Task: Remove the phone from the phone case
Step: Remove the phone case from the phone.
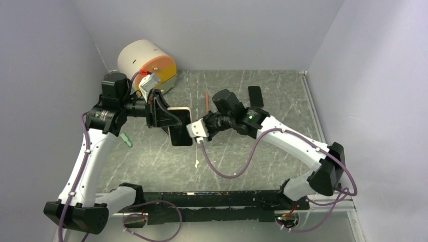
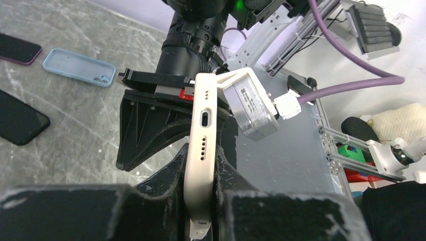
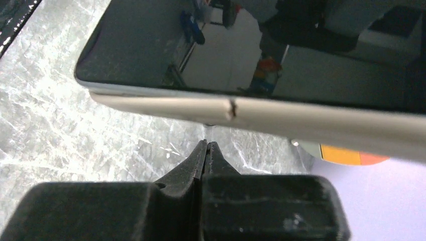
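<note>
My left gripper (image 1: 171,120) is shut on a phone (image 1: 180,133) and holds it on edge above the table. In the left wrist view its cream-cased bottom edge (image 2: 203,140), with the charge port and speaker holes, stands between my fingers (image 2: 161,181). A cream case shows on it. A light blue phone case (image 2: 78,67) lies empty on the table. My right gripper (image 1: 191,128) is shut and empty. In the right wrist view its fingertips (image 3: 207,145) sit just under the phone's long edge (image 3: 261,113), beside the dark screen (image 3: 150,45). I cannot tell if they touch.
Two black phones (image 2: 17,47) (image 2: 20,120) lie near the blue case, and one shows in the top view (image 1: 255,96). A cream and orange cylinder (image 1: 146,63) stands at the back left. A red pen (image 1: 207,101) and a small teal object (image 1: 126,140) lie on the table.
</note>
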Motion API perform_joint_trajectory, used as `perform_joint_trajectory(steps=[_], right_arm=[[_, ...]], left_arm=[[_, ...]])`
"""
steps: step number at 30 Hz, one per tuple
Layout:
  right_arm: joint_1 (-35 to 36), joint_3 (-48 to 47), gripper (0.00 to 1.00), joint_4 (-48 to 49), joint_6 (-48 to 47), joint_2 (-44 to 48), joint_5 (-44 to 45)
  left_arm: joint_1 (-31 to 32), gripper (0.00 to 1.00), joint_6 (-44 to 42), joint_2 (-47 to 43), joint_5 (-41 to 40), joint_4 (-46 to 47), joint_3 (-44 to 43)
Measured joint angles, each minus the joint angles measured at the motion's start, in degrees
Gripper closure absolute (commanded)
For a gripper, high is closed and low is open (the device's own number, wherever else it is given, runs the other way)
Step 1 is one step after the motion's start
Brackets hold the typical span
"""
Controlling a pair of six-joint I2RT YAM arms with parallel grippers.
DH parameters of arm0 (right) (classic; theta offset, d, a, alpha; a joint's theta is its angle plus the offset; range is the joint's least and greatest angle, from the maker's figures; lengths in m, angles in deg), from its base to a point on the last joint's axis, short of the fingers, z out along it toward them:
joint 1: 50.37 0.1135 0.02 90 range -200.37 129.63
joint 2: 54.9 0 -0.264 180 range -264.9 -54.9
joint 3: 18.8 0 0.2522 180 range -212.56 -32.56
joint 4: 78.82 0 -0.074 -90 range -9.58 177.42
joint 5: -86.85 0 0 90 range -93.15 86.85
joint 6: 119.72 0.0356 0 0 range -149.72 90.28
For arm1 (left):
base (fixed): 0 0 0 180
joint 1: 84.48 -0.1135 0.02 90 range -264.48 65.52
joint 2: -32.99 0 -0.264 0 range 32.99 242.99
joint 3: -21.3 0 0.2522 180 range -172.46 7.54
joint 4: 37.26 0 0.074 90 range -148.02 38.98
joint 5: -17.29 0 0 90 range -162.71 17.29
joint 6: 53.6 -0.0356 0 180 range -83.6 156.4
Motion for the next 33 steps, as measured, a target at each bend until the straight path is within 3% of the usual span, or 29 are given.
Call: perform_joint_trajectory(steps=[7,17,27,33], right_arm=[[-3.93,7.91,0.8,5.46,6.71,5.51,-5.57],[-5.86,12.39,0.63,14.51,19.69,11.93,-17.88],[-5.9,13.03,0.63,20.81,25.94,10.8,-23.1],[-5.99,13.03,0.68,22.38,27.28,9.81,-24.22]], left_arm=[[0.0,0.98,-1.31,-1.44,-5.73,-2.16,-0.04],[0.0,0.97,5.77,-4.96,-8.11,8.37,4.02],[0.0,0.98,13.11,-4.98,-7.02,16.81,6.82],[-0.11,0.97,15.54,-5.27,-6.32,20.26,7.93]])
